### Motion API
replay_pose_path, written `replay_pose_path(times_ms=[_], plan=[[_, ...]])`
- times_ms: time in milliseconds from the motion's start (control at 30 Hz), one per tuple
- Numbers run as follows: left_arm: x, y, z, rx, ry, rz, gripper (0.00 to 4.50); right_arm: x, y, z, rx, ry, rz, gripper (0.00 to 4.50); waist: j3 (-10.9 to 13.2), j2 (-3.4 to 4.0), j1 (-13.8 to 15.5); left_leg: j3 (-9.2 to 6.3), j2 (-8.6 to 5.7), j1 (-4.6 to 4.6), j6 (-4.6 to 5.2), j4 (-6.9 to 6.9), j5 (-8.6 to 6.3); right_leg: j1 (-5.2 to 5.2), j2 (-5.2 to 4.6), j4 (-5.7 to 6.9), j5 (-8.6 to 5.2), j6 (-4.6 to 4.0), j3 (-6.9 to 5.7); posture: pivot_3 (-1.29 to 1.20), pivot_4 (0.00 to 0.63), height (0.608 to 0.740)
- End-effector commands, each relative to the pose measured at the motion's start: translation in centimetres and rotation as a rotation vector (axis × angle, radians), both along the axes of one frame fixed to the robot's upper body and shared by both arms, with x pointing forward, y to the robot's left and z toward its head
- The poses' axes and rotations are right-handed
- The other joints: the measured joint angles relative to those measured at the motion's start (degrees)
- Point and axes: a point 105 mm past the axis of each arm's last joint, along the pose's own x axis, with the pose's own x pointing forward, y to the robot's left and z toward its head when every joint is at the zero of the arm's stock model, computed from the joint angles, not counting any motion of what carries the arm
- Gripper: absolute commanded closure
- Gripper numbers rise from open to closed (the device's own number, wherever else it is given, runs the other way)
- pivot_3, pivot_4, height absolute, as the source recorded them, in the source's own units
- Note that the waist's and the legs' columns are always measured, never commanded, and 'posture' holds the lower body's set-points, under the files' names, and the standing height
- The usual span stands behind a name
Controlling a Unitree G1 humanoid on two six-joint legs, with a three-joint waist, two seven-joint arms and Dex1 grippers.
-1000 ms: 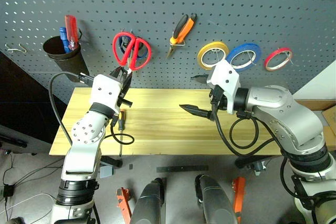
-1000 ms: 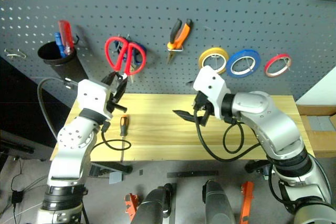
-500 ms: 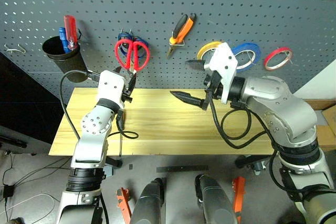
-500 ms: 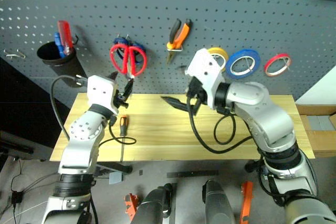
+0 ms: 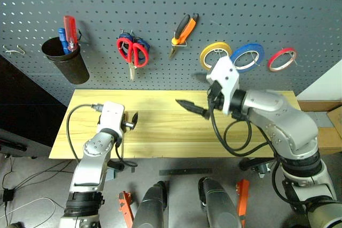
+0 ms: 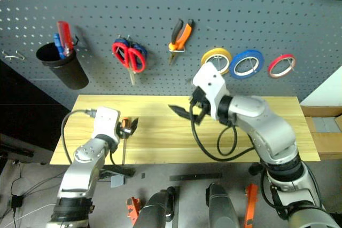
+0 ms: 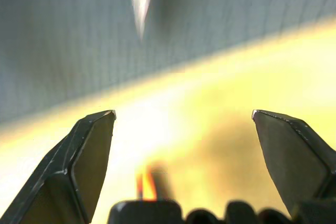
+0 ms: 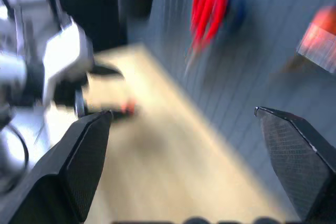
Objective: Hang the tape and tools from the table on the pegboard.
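Note:
On the pegboard [image 5: 299, 14] hang the red-handled scissors [image 5: 133, 52], the orange-black pliers [image 5: 183, 30] and the blue tape [image 5: 247, 57]. The screwdriver [image 6: 124, 127] with its orange-black handle lies near the left end of the table [image 5: 160, 132]. My left gripper [image 6: 133, 125] hovers low just beside that handle, open and empty; the left wrist view shows the orange handle [image 7: 146, 183] between its spread fingers [image 7: 84, 156]. My right gripper [image 5: 195, 97] hangs open above the middle of the table, with nothing in it.
A black cup [image 5: 65, 62] holding red and blue screwdrivers hangs at the board's left. Blue scissors [image 5: 124, 41] sit behind the red pair. Yellow tape [image 5: 215, 55] and red tape [image 5: 282, 59] flank the blue ring. A bare hook [image 5: 13, 50] is far left.
My left gripper has opened and let go of the red scissors, which now hang on the board, and it has dropped down to the table beside the screwdriver. The right gripper stays open.

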Motion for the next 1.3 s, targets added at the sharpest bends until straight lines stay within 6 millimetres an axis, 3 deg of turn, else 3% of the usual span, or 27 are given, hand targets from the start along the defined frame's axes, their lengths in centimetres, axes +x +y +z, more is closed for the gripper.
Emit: replay_pose_path(times_ms=[33, 167, 300, 500, 700, 800, 1067, 1133, 1167, 1300], plan=[[-0.5, 2.2, -1.3, -0.074, 0.129, 0.116, 0.01, -1.5, 1.4, -0.1, 0.013, 0.054, 0.02, 0.0, 0.0, 0.0, 0.0, -0.01, 0.01, 0.01, 0.0, 0.07, 0.0, 0.03, 0.02, 0.01, 0.0, 0.01, 0.0, -0.16, 0.262, 0.74], [-0.1, 3.3, -3.4, -0.19, 0.27, 0.195, 0.01, -1.7, 2.4, -0.6, 0.001, 0.105, 0.017, 0.0, 0.0, 0.0, 0.0, -0.06, 0.01, 0.03, 0.02, 0.2, 0.01, 0.15, 0.07, 0.0, -0.05, 0.16, -0.06, -0.16, 0.266, 0.74], [1.1, 3.1, -4.5, -0.278, 0.364, 0.204, 0.01, -1.6, 3.3, -0.4, -0.009, 0.114, 0.03, 0.0, 0.0, -0.01, 0.2, -0.05, -0.02, 0.03, 0.01, 0.2, 0.02, 0.14, 0.06, 0.0, 0.04, 0.06, -0.04, -0.16, 0.264, 0.74], [3.0, 2.4, -4.4, -0.249, 0.396, 0.15, 0.01, -1.5, 4.4, 0.1, -0.032, 0.089, 0.08, 0.0, 0.0, -0.01, 0.1, -0.01, -0.03, 0.03, 0.01, 0.14, 0.01, 0.1, 0.03, -0.02, 0.06, 0.07, -0.02, -0.17, 0.265, 0.74], [3.4, 1.9, -4.7, -0.242, 0.405, 0.136, 0.01, -1.3, 4.5, 0.4, -0.039, 0.084, 0.095, 0.0, 0.0, -0.01, 0.1, 0.02, -0.03, 0.03, 0.0, 0.09, 0.0, 0.04, 0.0, -0.02, 0.07, 0.07, 0.02, -0.17, 0.265, 0.74], [3.3, 1.8, -4.9, -0.247, 0.407, 0.134, 0.57, -1.1, 4.4, 0.6, -0.041, 0.085, 0.095, 0.0, 0.0, -0.01, 0.1, 0.02, -0.02, 0.03, 0.0, 0.09, 0.0, 0.05, -0.01, -0.01, 0.07, 0.06, 0.01, -0.17, 0.264, 0.74], [2.7, 1.4, -5.2, -0.26, 0.416, 0.119, 3.37, -0.6, 4.3, 1.1, -0.06, 0.086, 0.115, 0.0, 0.0, -0.01, 0.0, 0.03, -0.02, 0.03, 0.0, 0.1, 0.0, 0.05, -0.01, -0.02, 0.07, 0.06, 0.01, -0.17, 0.251, 0.74], [3.1, 1.2, -4.3, -0.337, 0.355, 0.118, 4.0, -0.5, 4.4, 1.5, -0.048, 0.079, 0.118, 0.0, 0.0, -0.01, -0.1, 0.03, -0.02, 0.03, -0.01, 0.1, 0.0, 0.04, -0.01, -0.01, 0.08, 0.05, 0.02, -0.18, 0.253, 0.74], [3.4, 1.2, -3.3, -0.385, 0.296, 0.116, 4.0, -0.5, 4.5, 1.9, -0.037, 0.077, 0.124, 0.0, 0.0, -0.01, -0.1, 0.03, -0.02, 0.03, -0.01, 0.1, 0.0, 0.03, -0.01, 0.0, 0.08, 0.05, 0.02, -0.18, 0.253, 0.74], [2.6, 2.8, 1.8, -0.301, 0.009, 0.08, 4.0, -1.5, 5.0, 3.5, 0.006, 0.016, 0.186, 0.0, 0.0, -0.05, -0.2, 0.04, 0.0, 0.0, -0.03, 0.04, -0.02, -0.03, -0.1, -0.06, 0.1, 0.02, 0.04, -0.18, 0.26, 0.74]])
